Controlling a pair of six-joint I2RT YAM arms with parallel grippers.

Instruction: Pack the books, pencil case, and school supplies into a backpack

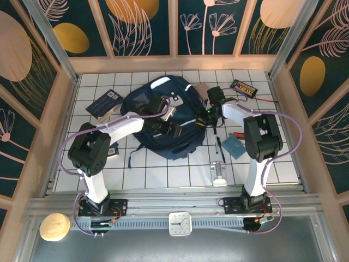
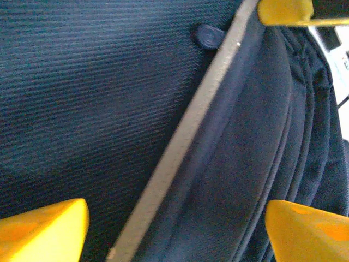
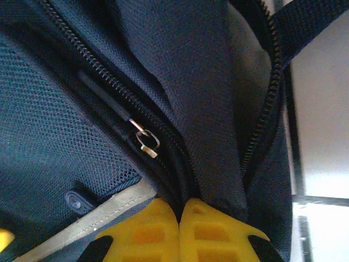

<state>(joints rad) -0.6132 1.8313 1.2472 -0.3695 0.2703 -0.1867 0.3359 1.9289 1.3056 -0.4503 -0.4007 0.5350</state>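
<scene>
Navy backpack [image 3: 180,82] fabric sits pinched between the right fingers [image 3: 147,232].

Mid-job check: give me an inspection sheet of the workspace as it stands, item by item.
Surface: white tiled table, dark grid lines.
Job's things: navy backpack centre; black book at its left; teal notebook and black pen at its right, on the table.
Clutter: silver metal piece; black gadget at far right; clock and beige ball by the near rail.
Grippers: left gripper open over backpack fabric; right gripper shut on a fabric fold beside the zip.
Cables: purple cables loop along both arms; red wire from the gadget.
Surroundings: dark floral wall panels, wooden frame.
</scene>
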